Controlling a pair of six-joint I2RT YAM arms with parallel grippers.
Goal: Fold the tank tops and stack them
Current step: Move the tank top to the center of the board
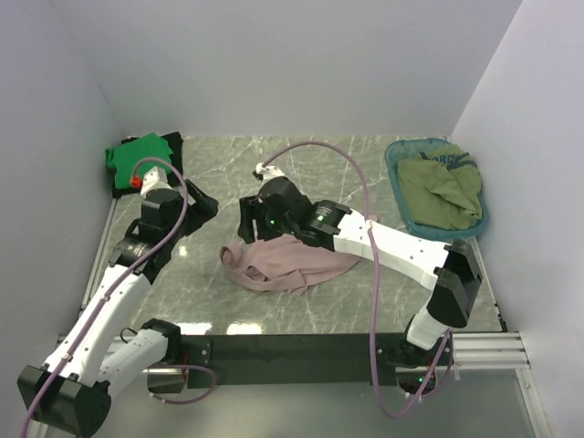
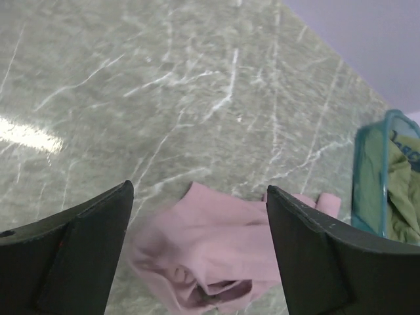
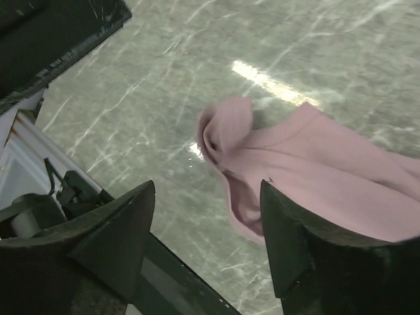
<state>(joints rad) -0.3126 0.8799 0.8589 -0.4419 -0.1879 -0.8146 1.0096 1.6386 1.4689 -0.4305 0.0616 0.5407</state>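
Pink tank top crumpled mid-table | left end effector released | right end effector released above it

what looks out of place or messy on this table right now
The dusty pink tank top lies crumpled in a loose heap mid-table, unfolded and apart from the bright green tank top lying flat at the far left corner. An olive green tank top is bunched up in the teal basket at the far right.
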